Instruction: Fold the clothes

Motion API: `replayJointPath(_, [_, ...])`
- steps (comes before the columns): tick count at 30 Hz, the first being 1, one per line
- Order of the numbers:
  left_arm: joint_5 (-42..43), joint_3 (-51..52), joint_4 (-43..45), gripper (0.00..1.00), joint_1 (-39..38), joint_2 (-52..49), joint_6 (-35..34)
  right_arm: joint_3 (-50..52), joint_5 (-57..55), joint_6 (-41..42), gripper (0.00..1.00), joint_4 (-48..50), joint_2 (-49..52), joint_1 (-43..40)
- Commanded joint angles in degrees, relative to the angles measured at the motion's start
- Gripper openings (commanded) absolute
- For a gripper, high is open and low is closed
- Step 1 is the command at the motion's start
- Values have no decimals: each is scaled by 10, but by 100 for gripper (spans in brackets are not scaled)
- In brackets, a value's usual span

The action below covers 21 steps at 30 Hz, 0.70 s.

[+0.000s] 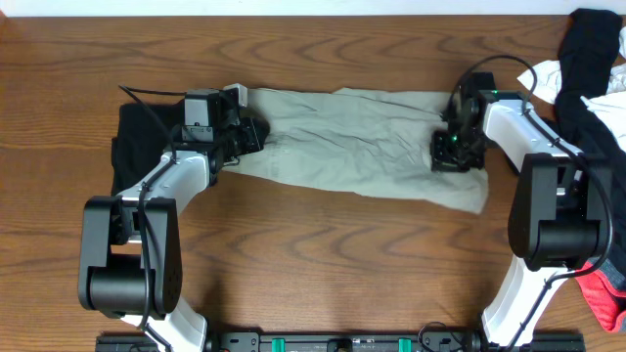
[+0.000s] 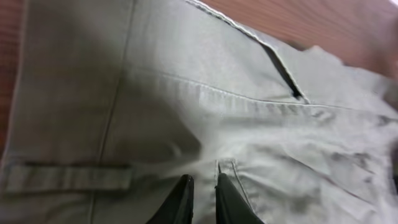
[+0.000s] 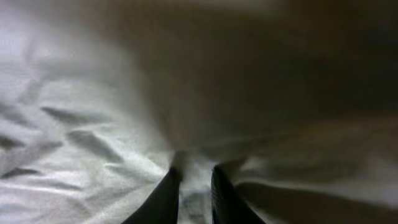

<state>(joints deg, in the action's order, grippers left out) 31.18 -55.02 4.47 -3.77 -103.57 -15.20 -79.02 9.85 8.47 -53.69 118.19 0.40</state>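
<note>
The pale khaki shorts [image 1: 362, 142] lie stretched flat across the middle of the table. My left gripper [image 1: 256, 134] sits at their left end. In the left wrist view a belt loop [image 2: 68, 176] and a pocket slit [image 2: 283, 71] show, and the left gripper [image 2: 204, 179] is shut on a pinch of the khaki cloth. My right gripper [image 1: 450, 156] presses down on the right end. In the right wrist view it [image 3: 196, 169] is shut on a ridge of the same wrinkled fabric [image 3: 74, 143].
A black garment [image 1: 132, 147] lies under the left arm at the table's left. At the right edge there is a heap of black [image 1: 587, 59], white [image 1: 548, 78] and coral-pink [image 1: 602, 293] clothes. Bare wooden table [image 1: 323, 264] lies in front of the shorts.
</note>
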Motion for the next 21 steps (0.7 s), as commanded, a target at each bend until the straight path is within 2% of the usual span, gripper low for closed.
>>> replayJointPath(1, [68,-6,-2,15,-5,-2,-5,37,-104,20,19,-33,45,-15])
replayJointPath(5, [65,-6,7,17,-31,-2,-3,37,-105,20,20,-45,45,-15])
replayJointPath(6, [57,-6,12,21,-38,-2,0,37,-105,20,20,-44,45,-15])
replayJointPath(13, [-114,-6,59,25,-103,-3,2,37,-105,20,22,-38,45,-15])
replayJointPath(21, [-124,-6,121,25,-120,-61,2,37,-94,17,20,-20,44,-15])
